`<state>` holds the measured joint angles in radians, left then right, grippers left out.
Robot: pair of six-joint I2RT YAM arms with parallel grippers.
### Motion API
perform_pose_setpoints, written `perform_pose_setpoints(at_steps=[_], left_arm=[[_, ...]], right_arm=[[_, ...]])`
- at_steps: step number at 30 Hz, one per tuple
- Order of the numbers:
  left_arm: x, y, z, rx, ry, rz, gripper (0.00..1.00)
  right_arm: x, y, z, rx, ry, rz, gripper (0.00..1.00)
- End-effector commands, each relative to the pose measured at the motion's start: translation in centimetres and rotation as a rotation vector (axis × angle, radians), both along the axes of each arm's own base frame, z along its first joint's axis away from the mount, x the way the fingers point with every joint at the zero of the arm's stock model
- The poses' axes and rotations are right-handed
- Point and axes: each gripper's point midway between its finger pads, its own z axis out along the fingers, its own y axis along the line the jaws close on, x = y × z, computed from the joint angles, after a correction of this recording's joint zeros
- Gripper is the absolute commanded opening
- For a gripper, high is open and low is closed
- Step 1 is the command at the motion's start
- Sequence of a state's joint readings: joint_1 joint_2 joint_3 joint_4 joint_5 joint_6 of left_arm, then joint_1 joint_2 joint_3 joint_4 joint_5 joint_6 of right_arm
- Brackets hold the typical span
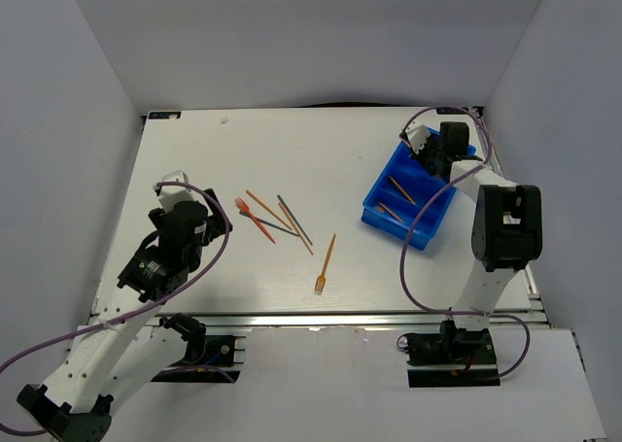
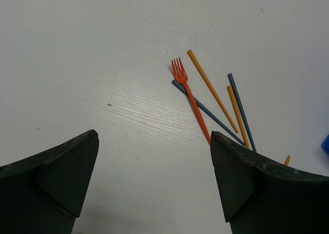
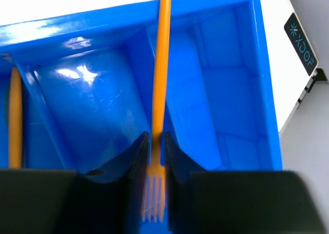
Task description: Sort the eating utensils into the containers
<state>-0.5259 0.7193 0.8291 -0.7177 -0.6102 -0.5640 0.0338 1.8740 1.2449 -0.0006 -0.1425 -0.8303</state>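
Note:
The blue tray point(image 1: 372, 201) lies at the back right with two orange sticks point(image 1: 401, 190) in it. My right gripper point(image 1: 428, 149) is over its far end, shut on an orange fork point(image 3: 160, 79) by the neck, handle pointing out over a divider of the tray point(image 3: 257, 79). Another orange utensil point(image 3: 15, 121) lies in a compartment to the left. My left gripper point(image 1: 175, 187) is open and empty above bare table, left of a loose pile: a red fork point(image 2: 190, 97), orange sticks point(image 2: 212, 90) and blue-grey sticks point(image 2: 241, 110). A lone orange fork point(image 1: 325, 264) lies near the front.
The pile point(image 1: 277, 219) spreads across the middle of the white table. The table's right edge point(image 3: 303, 49) runs just beside the tray. Grey walls close in the table on three sides. A purple cable hangs from each arm.

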Motion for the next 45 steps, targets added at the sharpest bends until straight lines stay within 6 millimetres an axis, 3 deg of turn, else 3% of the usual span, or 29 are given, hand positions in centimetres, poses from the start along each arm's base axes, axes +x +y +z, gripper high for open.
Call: perform_pose_setpoints(at_steps=[1, 2, 4, 5, 9, 10, 11, 12, 13, 14, 15, 16, 17, 18, 20, 21, 22, 23, 24, 26, 27, 29, 31, 32, 40, 44, 45], left_arm=[[0.0, -0.1, 0.2, -0.003, -0.015, -0.006, 0.98], [0.0, -0.1, 0.2, -0.004, -0.015, -0.007, 0.98], [0.0, -0.1, 0.2, -0.002, -0.012, -0.007, 0.98], [0.0, -0.1, 0.2, -0.002, -0.012, -0.007, 0.98], [0.1, -0.1, 0.0, 0.003, -0.005, -0.006, 0.98], [0.1, 0.0, 0.1, 0.004, -0.004, -0.001, 0.98], [0.1, 0.0, 0.0, 0.006, -0.004, 0.000, 0.98], [0.1, 0.0, 0.1, 0.006, -0.006, 0.002, 0.98], [0.1, 0.1, 0.1, 0.006, -0.006, 0.006, 0.98], [0.1, 0.1, 0.1, 0.006, -0.006, 0.008, 0.98], [0.2, 0.1, 0.1, 0.008, -0.005, 0.009, 0.98], [0.2, 0.1, 0.0, 0.009, -0.002, 0.011, 0.98], [0.2, 0.2, 0.0, 0.011, -0.001, 0.012, 0.98], [0.2, 0.2, -0.1, 0.013, 0.002, 0.014, 0.98], [0.2, 0.2, -0.2, 0.017, 0.008, 0.017, 0.98], [0.2, 0.2, -0.3, 0.020, 0.011, 0.019, 0.98], [0.2, 0.3, -0.2, 0.019, 0.009, 0.022, 0.98], [0.2, 0.3, -0.2, 0.019, 0.007, 0.023, 0.98], [0.2, 0.3, -0.2, 0.018, 0.007, 0.025, 0.98], [0.2, 0.4, -0.2, 0.019, 0.006, 0.030, 0.98], [0.2, 0.4, -0.2, 0.019, 0.008, 0.030, 0.98], [0.2, 0.3, -0.3, 0.019, 0.009, 0.027, 0.98], [0.3, 0.3, -0.2, 0.018, 0.008, 0.022, 0.98], [0.3, 0.2, -0.2, 0.018, 0.009, 0.019, 0.98], [0.0, 0.4, 0.2, 0.006, -0.009, 0.021, 0.98], [0.0, 0.4, 0.3, 0.005, -0.013, 0.021, 0.98], [0.0, 0.4, 0.3, 0.004, -0.013, 0.021, 0.98]], right_arm=[[-1.0, 0.5, 2.8, 0.035, -0.023, 0.019, 0.39], [-1.1, 0.5, 3.4, 0.040, -0.036, 0.024, 0.41], [-1.2, 0.8, 4.8, 0.081, -0.057, 0.005, 0.62], [-1.4, 1.3, 6.7, 0.112, -0.090, 0.018, 0.89], [-2.4, 3.0, 13.4, 0.206, -0.188, -0.047, 0.89], [-3.0, 5.8, 14.8, 0.228, -0.210, -0.053, 0.89], [-3.9, 5.3, 16.9, 0.172, -0.264, -0.153, 0.89], [-4.8, 6.5, 17.9, 0.151, -0.290, -0.183, 0.89], [-6.9, 10.6, 17.7, 0.189, -0.296, -0.194, 0.89], [-8.0, 11.7, 20.8, 0.291, -0.404, -0.265, 0.89], [-9.2, 11.7, 20.6, 0.370, -0.414, -0.369, 0.89], [-10.7, 14.5, 19.4, 0.510, -0.319, -0.319, 0.89], [-13.1, 17.0, 16.0, 0.648, -0.133, -0.251, 0.89], [-15.5, 21.3, 15.1, 0.759, 0.007, -0.027, 0.89], [-19.4, 25.3, 12.5, 0.788, 0.156, 0.029, 0.89], [-19.0, 23.4, 9.6, 0.665, 0.100, -0.191, 0.89], [-21.9, 25.8, 8.5, 0.599, 0.076, -0.200, 0.89], [-22.4, 25.4, 7.5, 0.571, 0.046, -0.287, 0.89], [-22.2, 24.3, 6.6, 0.628, -0.001, -0.499, 0.89], [-24.4, 24.2, 3.6, 0.588, 0.084, -0.612, 0.89], [-25.0, 25.7, 4.0, 0.683, 0.148, -0.690, 0.89], [-26.4, 24.8, 1.5, 0.572, 0.203, -0.772, 0.89], [-27.0, 24.9, 1.8, 0.606, 0.192, -0.917, 0.89], [-27.8, 23.7, 0.4, 0.497, 0.180, -0.939, 0.89], [-29.1, 27.6, -4.5, 0.446, 0.313, -0.845, 0.84], [-29.1, 27.5, -5.6, 0.391, 0.310, -0.894, 0.65], [-29.1, 27.4, -5.8, 0.384, 0.310, -0.898, 0.64]])
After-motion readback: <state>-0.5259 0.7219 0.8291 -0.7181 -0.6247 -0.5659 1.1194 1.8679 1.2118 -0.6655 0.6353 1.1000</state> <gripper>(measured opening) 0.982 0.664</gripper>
